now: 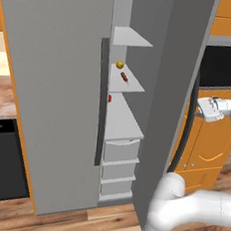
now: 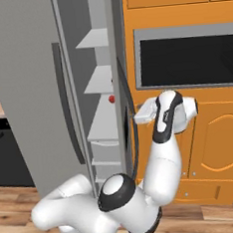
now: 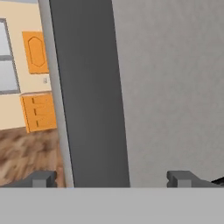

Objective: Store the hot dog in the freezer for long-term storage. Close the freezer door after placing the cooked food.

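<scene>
The freezer [image 1: 119, 138] stands open, showing white shelves and drawers. The hot dog [image 1: 124, 77], a thin reddish-brown stick, lies on a middle shelf beside a small yellow ball [image 1: 120, 64]. The freezer door [image 1: 170, 108] is swung out towards me and seen nearly edge-on, with its dark curved handle [image 1: 187, 129] on the far side. My gripper [image 1: 200, 109] is open and empty at the door's outer side, near the handle [image 2: 135, 137]. In the hand view the open gripper [image 3: 113, 179] faces the door's grey surface [image 3: 175, 87] at close range.
A small red lump [image 1: 109, 98] sits on the shelf below the hot dog. The wider grey door [image 1: 55, 91] stays shut on the left. Orange cabinets [image 2: 216, 145] and a black oven [image 2: 183, 57] stand to the right. Wooden floor [image 1: 77, 224] lies below.
</scene>
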